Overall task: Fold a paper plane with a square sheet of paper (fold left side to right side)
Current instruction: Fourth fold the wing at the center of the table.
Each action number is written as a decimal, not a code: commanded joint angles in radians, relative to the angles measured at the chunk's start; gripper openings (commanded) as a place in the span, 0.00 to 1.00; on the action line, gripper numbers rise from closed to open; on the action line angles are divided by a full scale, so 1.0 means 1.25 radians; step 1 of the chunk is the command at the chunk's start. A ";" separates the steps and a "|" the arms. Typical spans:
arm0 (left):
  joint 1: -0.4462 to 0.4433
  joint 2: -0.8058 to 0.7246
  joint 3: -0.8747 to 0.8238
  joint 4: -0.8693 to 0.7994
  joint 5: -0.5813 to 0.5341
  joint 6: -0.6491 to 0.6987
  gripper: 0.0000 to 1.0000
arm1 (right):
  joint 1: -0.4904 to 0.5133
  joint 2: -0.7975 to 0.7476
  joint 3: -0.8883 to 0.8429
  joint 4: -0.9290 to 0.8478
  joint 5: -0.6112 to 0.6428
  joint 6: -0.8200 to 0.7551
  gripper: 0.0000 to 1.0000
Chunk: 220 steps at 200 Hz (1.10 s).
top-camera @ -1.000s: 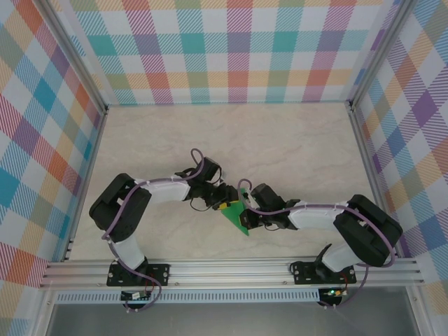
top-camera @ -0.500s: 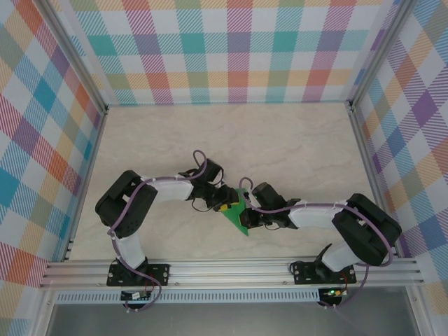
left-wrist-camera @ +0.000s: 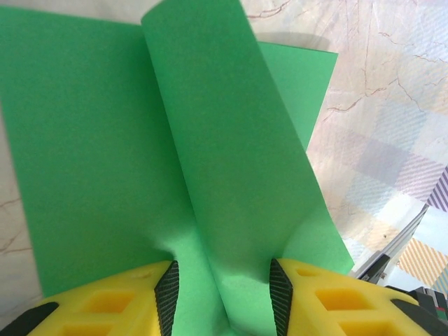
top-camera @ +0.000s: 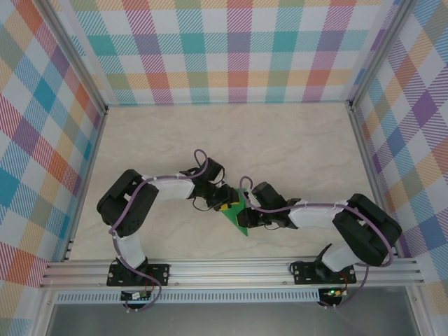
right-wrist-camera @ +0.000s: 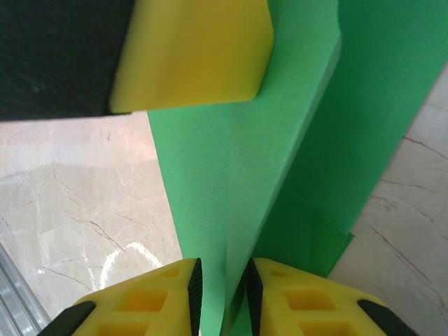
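Between the two arms, the green sheet of paper (top-camera: pixel 240 221) lies part-folded on the table (top-camera: pixel 280 140), one flap standing up. The right gripper (right-wrist-camera: pixel 222 287) is nearly closed but opening around a raised ridge of it. Just beyond, the left gripper (left-wrist-camera: pixel 222 292) stands part open astride the flap. The side fold looks unfinished; the next move should lay the flap flat and press the crease.

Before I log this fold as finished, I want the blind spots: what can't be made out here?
Outline of the square sheet of paper: top view, too small, partly covered.
Whether the left tool pinches the raised flap: left wrist, bottom edge cuts off the contact.
Crease alignment by the right tool: right wrist, too close, blurred, layers overlap.
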 commanded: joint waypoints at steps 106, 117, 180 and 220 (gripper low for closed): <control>-0.008 0.030 0.006 -0.060 -0.040 0.020 0.41 | -0.172 -0.154 0.004 -0.035 -0.196 0.029 0.33; -0.008 0.030 0.008 -0.060 -0.041 0.020 0.41 | -0.188 -0.131 0.017 -0.024 -0.221 0.035 0.32; -0.008 0.029 0.008 -0.058 -0.037 0.021 0.41 | -0.202 0.003 0.068 0.008 -0.242 0.044 0.25; -0.008 0.030 0.008 -0.057 -0.036 0.020 0.41 | -0.202 0.041 0.080 0.024 -0.254 0.047 0.23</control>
